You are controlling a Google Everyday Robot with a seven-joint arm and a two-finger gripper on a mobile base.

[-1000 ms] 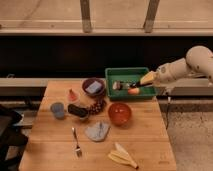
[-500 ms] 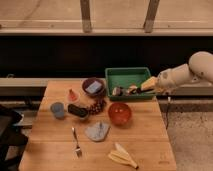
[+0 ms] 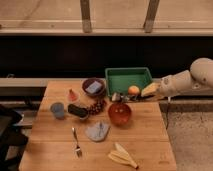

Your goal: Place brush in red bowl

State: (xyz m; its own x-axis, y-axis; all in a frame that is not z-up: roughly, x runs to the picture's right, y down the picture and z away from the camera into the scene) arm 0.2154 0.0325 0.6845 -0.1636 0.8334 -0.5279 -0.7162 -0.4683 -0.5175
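The brush (image 3: 126, 98) is hanging over the red bowl's (image 3: 119, 114) far rim, its greyish head pointing left, its handle running right into the gripper (image 3: 148, 92). The gripper is clamping shut on the brush, hovering at the green bin's (image 3: 128, 80) front right corner

bench (image 3: 145, 135) is matt bare wood. red bowl (image 3: 119, 113) glossy, looks like plastic or glazed; green bin (image 3: 129, 78) smooth plastic. tool (image 3: 148, 91) at the bin's front right edge, pale smooth shell; fork (image 3: 76, 141) shiny metal.
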